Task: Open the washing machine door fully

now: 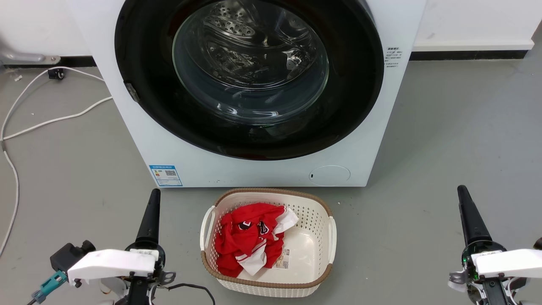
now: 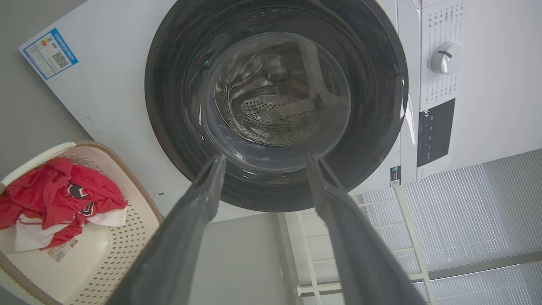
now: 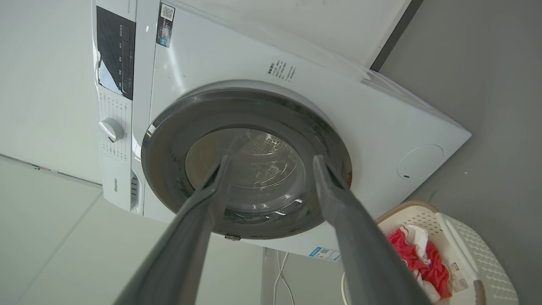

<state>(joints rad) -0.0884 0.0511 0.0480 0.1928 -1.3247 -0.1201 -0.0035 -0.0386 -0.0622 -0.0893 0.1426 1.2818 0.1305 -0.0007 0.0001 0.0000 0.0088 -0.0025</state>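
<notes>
The washing machine door (image 1: 250, 80) is seen shut in the front of the one washing machine (image 1: 254, 173), which stands on the floor. One dial (image 2: 444, 58) is shown by the wrist views, and one white cable (image 1: 42, 123) by the head view. One basket (image 1: 271, 191) of red clothing (image 1: 245, 241) is set at the machine's foot. Two grippers are counted: the left gripper (image 2: 266, 157) and right gripper (image 3: 271, 158) are held spread and empty, well apart from the door.

I note: left end effector (image 1: 154, 198) and right end effector (image 1: 464, 199), long tapered dark fingers (image 2: 182, 237); glossy white wrist shells (image 1: 112, 262); teal plastic connector (image 1: 50, 286), thin black cable (image 1: 192, 288).
</notes>
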